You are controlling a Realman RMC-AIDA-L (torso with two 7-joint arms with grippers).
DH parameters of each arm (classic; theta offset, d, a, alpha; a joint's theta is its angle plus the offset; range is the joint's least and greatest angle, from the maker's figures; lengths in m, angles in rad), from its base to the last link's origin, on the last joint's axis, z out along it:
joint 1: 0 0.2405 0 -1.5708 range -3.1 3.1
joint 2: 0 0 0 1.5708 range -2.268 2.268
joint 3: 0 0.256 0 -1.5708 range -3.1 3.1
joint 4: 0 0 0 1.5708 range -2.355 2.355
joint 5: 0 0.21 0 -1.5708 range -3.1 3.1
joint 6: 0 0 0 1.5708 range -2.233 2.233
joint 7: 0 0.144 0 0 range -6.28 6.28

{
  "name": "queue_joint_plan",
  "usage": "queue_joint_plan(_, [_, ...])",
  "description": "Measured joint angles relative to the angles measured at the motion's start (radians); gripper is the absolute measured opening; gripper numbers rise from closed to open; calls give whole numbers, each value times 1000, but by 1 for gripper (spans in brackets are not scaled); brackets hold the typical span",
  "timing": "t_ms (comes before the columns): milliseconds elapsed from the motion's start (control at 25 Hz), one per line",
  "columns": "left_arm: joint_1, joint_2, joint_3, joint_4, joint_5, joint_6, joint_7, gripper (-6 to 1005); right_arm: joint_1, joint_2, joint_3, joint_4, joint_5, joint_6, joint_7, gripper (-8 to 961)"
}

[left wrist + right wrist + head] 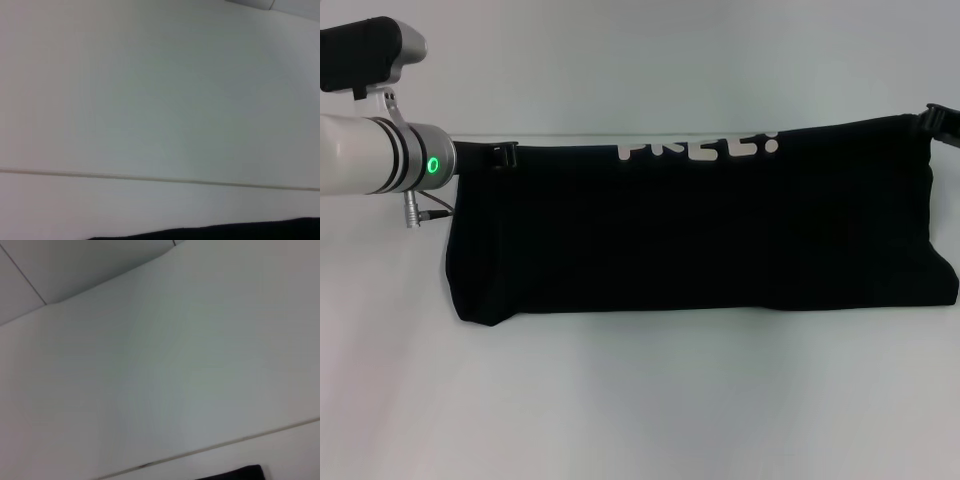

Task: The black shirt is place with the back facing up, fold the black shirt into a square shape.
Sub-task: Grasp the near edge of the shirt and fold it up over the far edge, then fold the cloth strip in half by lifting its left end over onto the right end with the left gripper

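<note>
As you scan from your left, the left hand (503,156) sits at the black shirt's (700,235) far left corner, and you cannot tell whether it is apart or clamped. That shirt lies as a long folded band across the white surface (640,400), with white lettering (700,148) at its far edge. At the far right corner is the right hand (942,122), its state likewise unclear.

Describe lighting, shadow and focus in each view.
Head view: even light, soft shadow under the black shirt, its folds lost in darkness, lettering sharp. Left wrist view: soft, featureless white table. Right wrist view: likewise hazy, faint seam lines only.
</note>
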Motion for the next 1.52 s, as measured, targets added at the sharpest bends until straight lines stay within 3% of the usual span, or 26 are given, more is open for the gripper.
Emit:
queue_joint_plan(160, [-16,1,-4,-3,-8,-20,-3,18,4,-16,7,-4,7,-2,2,110])
queue_joint_plan(440, [-21,2,-7,48,-15,47,-24,189,15,-62,-10,-25,-33,-40,79,114])
queue_joint_plan(520, [-13,11,-8,86,-20,110,-48,248,9,-85,-8,-41,-33,-86,106,193])
queue_joint_plan(640, [25,29,-15,185,-56,299,-113,353,-8,-111,3,-100,-30,-236,129,312])
queue_joint_plan(760, [88,71,-85,239,-175,562,-116,465,-25,-123,12,-181,-27,-435,158,566])
queue_joint_plan(840, [120,104,-179,207,-217,711,-101,550,-25,-126,12,-190,-28,-478,168,585])
queue_joint_plan(960, [178,131,-333,139,-209,874,-79,634,-27,-136,13,-206,-42,-560,199,614])
queue_joint_plan(1040, [232,128,-414,122,-194,940,-71,634,-26,-139,13,-218,-57,-580,212,614])
queue_joint_plan(1240, [326,101,-505,115,-163,954,-82,633,-27,-140,16,-228,-75,-583,222,615])
queue_joint_plan(1520, [370,77,-527,64,-161,868,-118,635,-13,-134,15,-228,-76,-576,215,615])
